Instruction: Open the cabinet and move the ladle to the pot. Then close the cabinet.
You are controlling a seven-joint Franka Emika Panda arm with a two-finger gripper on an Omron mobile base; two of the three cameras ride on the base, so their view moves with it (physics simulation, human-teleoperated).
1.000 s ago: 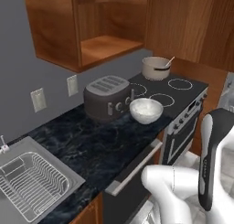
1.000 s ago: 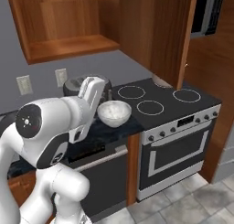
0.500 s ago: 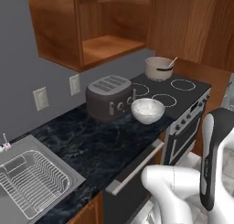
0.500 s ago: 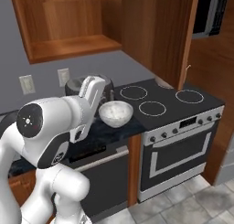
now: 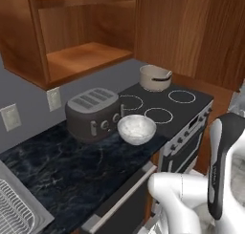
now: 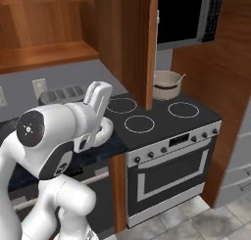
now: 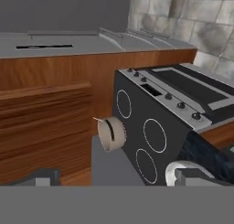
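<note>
Nearest me, gripper (image 7: 114, 177) with fingers spread wide, holding nothing, up in the air facing the stove (image 5: 165, 109). On the dark counter (image 5: 72, 166): white speckled bowl (image 5: 136, 129), then toaster (image 5: 92, 112). Further back, pot (image 5: 154, 77) on the rear burner, ladle (image 5: 163, 77) resting inside. Above, cabinet (image 5: 72, 32) standing open.

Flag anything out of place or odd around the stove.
The cabinet door hangs wide open over the stove, its shelves bare. The ladle already sits in the pot. Nothing spilled or tipped.
</note>
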